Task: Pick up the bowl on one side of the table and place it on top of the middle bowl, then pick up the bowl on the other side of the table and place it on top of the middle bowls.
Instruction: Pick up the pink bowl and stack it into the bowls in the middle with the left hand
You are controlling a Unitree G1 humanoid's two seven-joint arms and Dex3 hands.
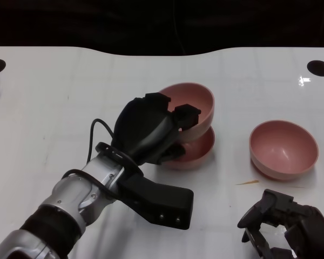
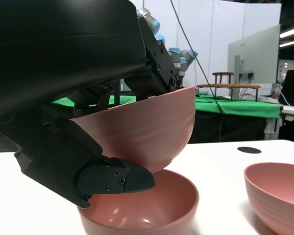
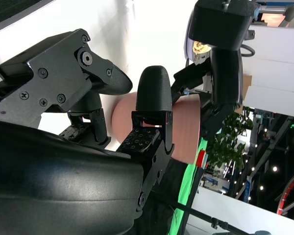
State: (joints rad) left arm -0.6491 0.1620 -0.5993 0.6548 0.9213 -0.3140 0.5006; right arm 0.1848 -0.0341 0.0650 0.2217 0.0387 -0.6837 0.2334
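On a white table (image 1: pixel 54 97) backed by a dark edge and, beyond, green-draped exhibition tables (image 2: pixel 235 105), the robot's left hand (image 1: pixel 151 127) grips a tilted pink bowl (image 1: pixel 191 102) by its rim, holding it just above the middle bowl (image 1: pixel 197 151) near the table's centre. A third pink bowl (image 1: pixel 283 148) sits toward the right edge. The right hand (image 1: pixel 283 224), at the near edge, holds nothing, fingers nearly closed.
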